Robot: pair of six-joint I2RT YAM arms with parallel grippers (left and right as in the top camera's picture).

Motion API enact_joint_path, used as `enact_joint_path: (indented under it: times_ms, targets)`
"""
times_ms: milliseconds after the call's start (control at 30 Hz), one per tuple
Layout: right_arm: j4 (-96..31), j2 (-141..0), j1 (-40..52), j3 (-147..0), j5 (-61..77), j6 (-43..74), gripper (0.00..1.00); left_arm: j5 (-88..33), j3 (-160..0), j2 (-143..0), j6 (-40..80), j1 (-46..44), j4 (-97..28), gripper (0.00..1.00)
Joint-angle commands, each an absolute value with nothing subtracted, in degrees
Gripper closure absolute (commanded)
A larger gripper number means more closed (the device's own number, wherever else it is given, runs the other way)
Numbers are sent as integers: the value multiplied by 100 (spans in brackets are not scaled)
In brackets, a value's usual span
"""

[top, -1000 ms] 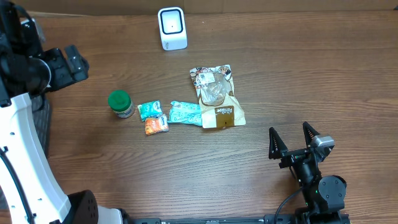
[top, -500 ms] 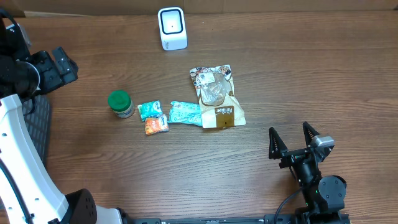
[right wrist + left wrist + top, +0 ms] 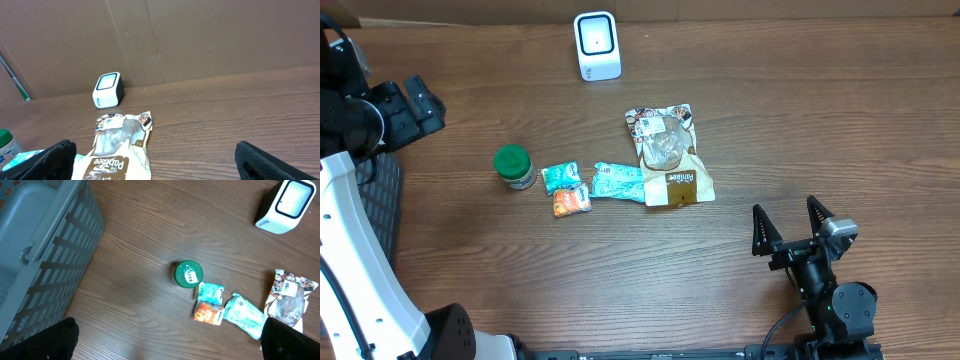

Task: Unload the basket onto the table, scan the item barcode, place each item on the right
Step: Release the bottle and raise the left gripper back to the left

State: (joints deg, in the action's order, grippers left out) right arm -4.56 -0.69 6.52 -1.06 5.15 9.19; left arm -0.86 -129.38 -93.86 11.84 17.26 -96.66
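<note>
Brown pouch, lettering blurred, white scanner, left claw spread, right claw spread

Bright, even light from above — soft, short shadows, crisp focus in all three views

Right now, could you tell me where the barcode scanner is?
In the overhead view, the scanner stands far back, left of centre, beyond the brown snack bag.

White scanner upright, far ahead-left of right gripper. Brown snack bag flat, nearer. Teal packets, orange packet, upright green-lidded jar further left.
</note>
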Motion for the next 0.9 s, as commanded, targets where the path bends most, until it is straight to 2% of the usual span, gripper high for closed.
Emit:
enact_joint_path:
  times_ms: [0, 867]
  targets:
    - [-434, -16, 683, -47, 519, 910, 0, -71, -12986, -9373, 1243, 1732, -9679, 0]
    - [-438, -16, 683, -47, 458, 908, 0, -71, -12986, -9373, 1243, 1732, -9679, 0]
